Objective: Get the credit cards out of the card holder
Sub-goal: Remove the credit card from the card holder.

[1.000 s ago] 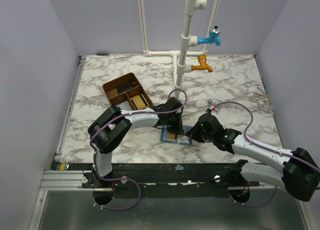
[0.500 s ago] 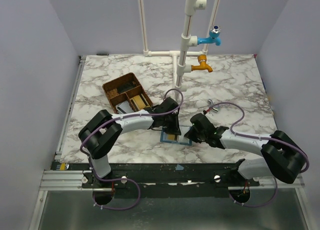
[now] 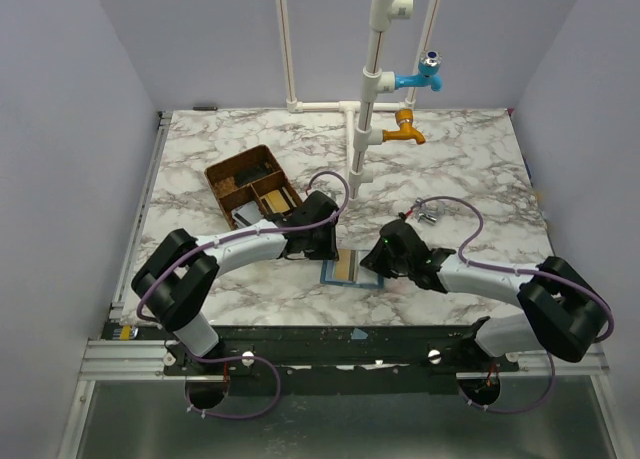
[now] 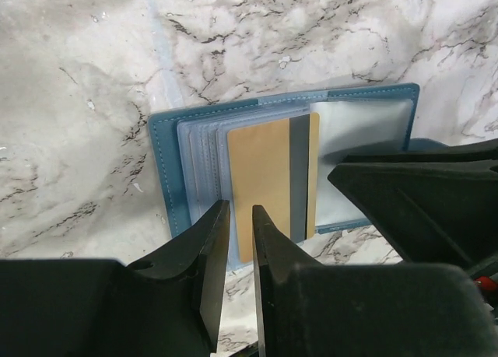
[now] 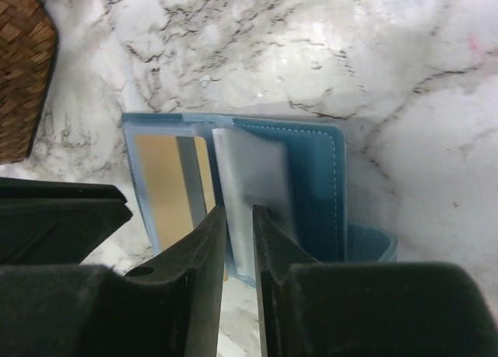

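Your blue card holder [image 4: 167,162] lies open on the marble table [image 3: 470,159], near its front edge, between the two arms. A gold credit card [image 4: 268,178] with a dark stripe sits among its clear sleeves [image 5: 253,186]; no print on it is legible. Your left gripper [image 4: 241,209] and right gripper [image 5: 239,211] each hover at the holder's edge, fingers a narrow slit apart.

Left tool [image 4: 240,211] and right tool [image 5: 238,211] stand slightly ajar.
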Controlling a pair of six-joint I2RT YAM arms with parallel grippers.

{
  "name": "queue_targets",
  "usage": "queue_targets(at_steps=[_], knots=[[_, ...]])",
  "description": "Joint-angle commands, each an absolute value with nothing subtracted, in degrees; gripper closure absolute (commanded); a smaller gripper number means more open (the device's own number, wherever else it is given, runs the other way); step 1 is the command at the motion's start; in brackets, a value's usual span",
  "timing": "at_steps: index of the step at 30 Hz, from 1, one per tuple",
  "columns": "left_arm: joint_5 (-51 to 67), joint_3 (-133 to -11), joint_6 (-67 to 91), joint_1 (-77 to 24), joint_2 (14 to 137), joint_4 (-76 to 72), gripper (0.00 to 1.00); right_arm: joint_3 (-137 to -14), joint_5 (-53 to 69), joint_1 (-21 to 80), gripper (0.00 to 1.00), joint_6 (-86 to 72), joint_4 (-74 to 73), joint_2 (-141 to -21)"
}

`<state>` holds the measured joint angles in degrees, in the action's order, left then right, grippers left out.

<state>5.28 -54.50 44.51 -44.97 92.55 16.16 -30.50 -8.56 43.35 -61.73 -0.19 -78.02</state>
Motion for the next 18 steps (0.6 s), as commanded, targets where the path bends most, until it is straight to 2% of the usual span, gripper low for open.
queue_targets(at_steps=[1, 7, 18], knots=[[3.5, -54.3, 41.3, -45.3, 93.6, 16.2, 0.79, -30.2, -2.1, 41.3, 0.76, -60.0, 5.5, -79.4], [4.3, -54.8, 41.2, -45.3, 95.1, 16.3, 0.80, -28.0, 6.0, 38.9, 0.75, -60.0, 13.8, -81.4], [4.9, -55.3, 42.2, -45.4, 97.8, 17.2, 0.85, -27.4, 7.9, 37.8, 0.76, -60.9, 15.4, -84.7]])
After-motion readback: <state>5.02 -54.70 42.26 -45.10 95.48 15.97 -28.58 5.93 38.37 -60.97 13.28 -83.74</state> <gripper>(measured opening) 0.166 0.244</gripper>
